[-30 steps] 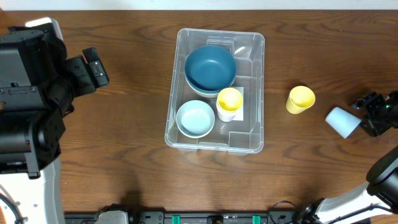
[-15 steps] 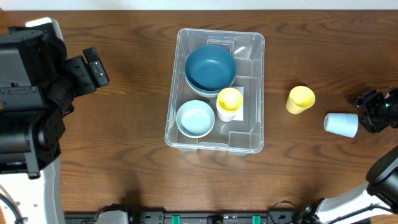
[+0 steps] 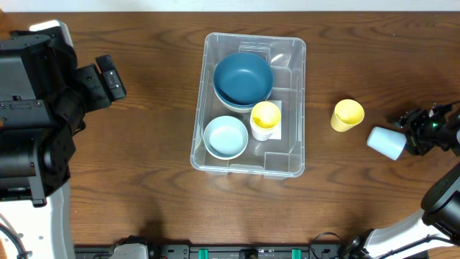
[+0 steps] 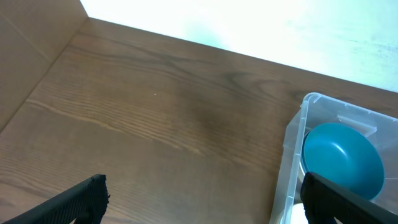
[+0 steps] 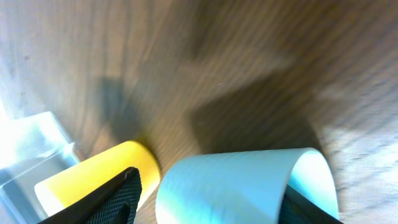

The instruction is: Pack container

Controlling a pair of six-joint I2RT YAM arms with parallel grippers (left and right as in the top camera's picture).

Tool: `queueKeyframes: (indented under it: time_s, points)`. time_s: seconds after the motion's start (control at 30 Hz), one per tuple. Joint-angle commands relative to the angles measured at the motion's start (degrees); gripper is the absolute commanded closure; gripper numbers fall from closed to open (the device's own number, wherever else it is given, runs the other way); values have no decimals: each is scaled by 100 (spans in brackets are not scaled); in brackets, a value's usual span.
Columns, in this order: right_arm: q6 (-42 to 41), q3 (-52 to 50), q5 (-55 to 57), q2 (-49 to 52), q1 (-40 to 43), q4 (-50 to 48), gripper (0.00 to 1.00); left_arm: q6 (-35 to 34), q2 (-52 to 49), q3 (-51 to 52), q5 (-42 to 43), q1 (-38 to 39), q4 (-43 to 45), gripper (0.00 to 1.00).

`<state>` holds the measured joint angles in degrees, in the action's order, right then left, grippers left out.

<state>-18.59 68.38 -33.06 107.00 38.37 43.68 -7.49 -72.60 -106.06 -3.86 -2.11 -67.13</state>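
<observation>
**A:** Where is the container [image 3: 297, 79]?

**B:** It stands open on the tabletop [image 3: 144, 187]. A dark blue bowl [image 3: 243, 78] sits at its far end and a light blue bowl [image 3: 226, 137] at its near end. A yellow cup [image 3: 265, 115] is just beside the light blue bowl, toward the container's right wall.

**A:** And outside the container?

**B:** A second yellow cup [image 3: 348, 115] stands upright to the container's right, apart from its wall. Further right of the container, a pale blue cup [image 3: 385, 142] lies tipped on its side.

**A:** What about the right end effector [image 3: 408, 135]?

**B:** It is at that pale blue cup. In the wrist view the cup sits between its fingers [image 5: 121, 196], with the jaws partway apart. I cannot tell whether they actually pinch it.

**A:** And the left end effector [image 4: 204, 180]?

**B:** It is well to the left of the container, with its jaws spread wide and holding nothing.
</observation>
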Motion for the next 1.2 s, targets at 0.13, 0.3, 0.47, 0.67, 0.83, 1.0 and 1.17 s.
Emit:
queueKeyframes:
  time_s: [0.13, 0.3, 0.47, 0.67, 0.83, 1.0, 1.17]
  points:
    - [199, -59, -535, 2, -28, 22, 50, -11, 0, -9, -72, -17, -13, 2]
    - [273, -63, -533, 2, -28, -33, 50, -11, 0, -9, -70, -17, -13, 2]
    - [282, -155, -632, 2, -28, -232, 49, -11, 0, -9, -70, -17, -13, 2]
    - [282, -601, -966, 4, -7, -914, 49, -11, 0, -9, -70, -17, -13, 2]
    - [291, -1113, -1469, 4, 85, -1515, 54, -11, 0, -9, -70, -17, -13, 2]
    - [286, -1231, -1646, 4, 190, -1646, 62, -11, 0, -9, -70, -17, -13, 2]
    - [280, -1231, -1851, 4, 256, -1646, 78, -11, 0, -9, -70, -17, -13, 2]
